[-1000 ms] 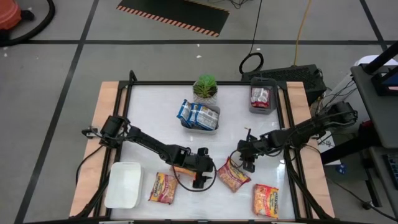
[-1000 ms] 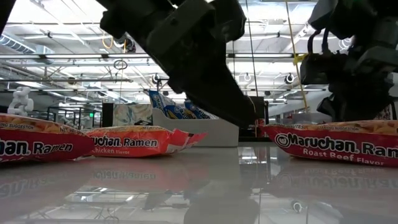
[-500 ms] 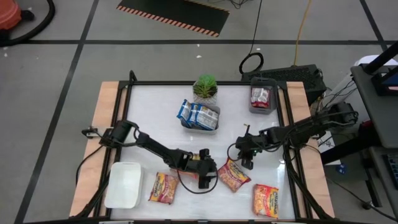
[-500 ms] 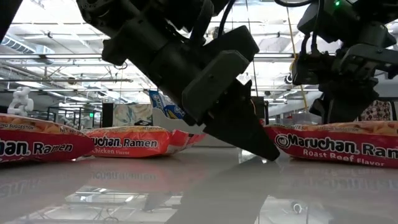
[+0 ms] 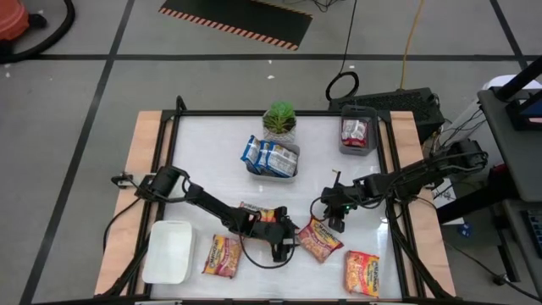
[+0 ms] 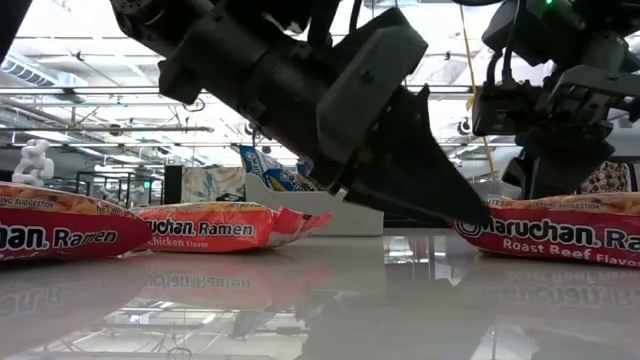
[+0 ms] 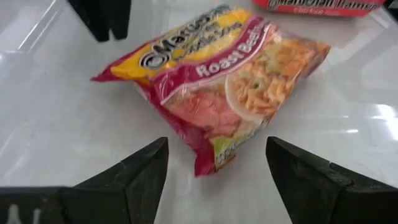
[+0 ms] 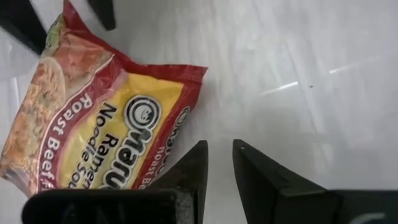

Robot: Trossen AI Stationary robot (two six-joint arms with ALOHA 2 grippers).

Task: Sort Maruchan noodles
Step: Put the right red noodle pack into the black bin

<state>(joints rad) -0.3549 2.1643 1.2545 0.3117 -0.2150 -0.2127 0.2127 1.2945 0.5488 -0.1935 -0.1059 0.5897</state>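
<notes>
A pink-red and yellow roast beef packet [image 5: 319, 240] [image 7: 236, 81] [image 8: 106, 130] lies flat near the table's front. My left gripper [image 5: 288, 240] [image 7: 217, 167] is low and open, and the packet's near corner lies between its fingers with a gap on each side. My right gripper [image 5: 336, 223] [image 8: 219, 152] hangs at the packet's far-right end with only a narrow gap between its fingers. Orange packets lie at the front left [image 5: 222, 254], at the front right [image 5: 362, 273] and beside my left arm [image 5: 254, 210]. Blue-white packets [image 5: 273, 157] sit in a grey tray.
A small grey tray with red packets [image 5: 356, 133] stands at the far right. A potted plant [image 5: 280, 119] is behind the blue packets' tray. A white tray [image 5: 169, 252] sits at the front left corner. Bare table shows in the left middle [image 5: 203, 161].
My left gripper has moved toward the table's right, up to the roast beef packet, and has tipped down until its fingers lie low over the table. As the arm shifted, the orange packet beside it came into view.
</notes>
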